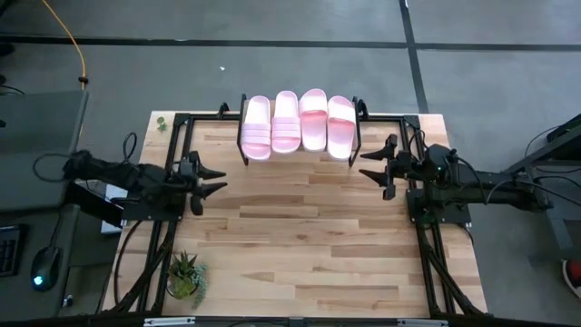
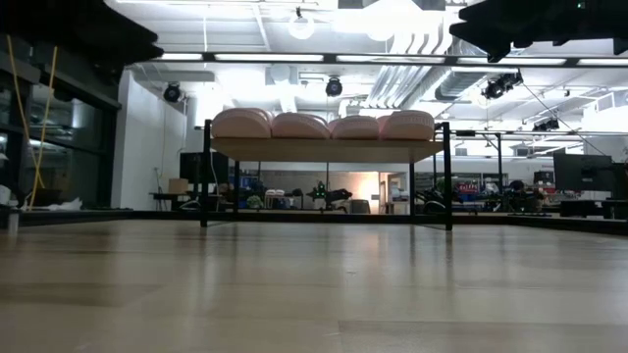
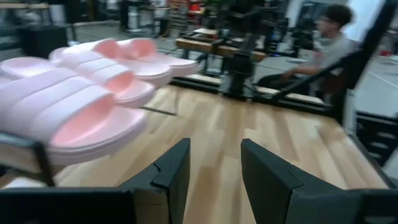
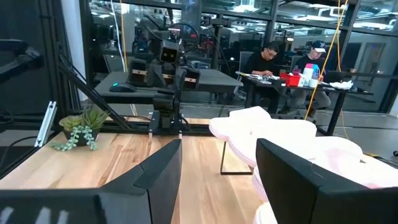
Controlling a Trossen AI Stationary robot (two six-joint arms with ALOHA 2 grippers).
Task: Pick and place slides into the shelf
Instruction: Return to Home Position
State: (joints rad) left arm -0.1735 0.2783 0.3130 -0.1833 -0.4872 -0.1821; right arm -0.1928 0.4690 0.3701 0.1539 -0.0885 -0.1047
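High view has all four slides (image 1: 300,124) lined up side by side on the shelf (image 1: 243,136) at the far edge of the table. Placing looks done to me, and I'd guess all that's left is tucking the arms away.

Risk-wise, the right gripper (image 1: 363,165) sits just beside the shelf's right end. A sloppy swing from there could clip the black leg or the end slide and nudge it off. In the left wrist view the nearest slide looks like it hangs over the front rail a bit, so it wouldn't take much. The left gripper (image 1: 224,180) is a little farther out, off the shelf's left corner — less worry there.

Both arms hang above the tabletop (image 1: 300,245), pointing inward at each other — fingers spread apart, holding nothing.
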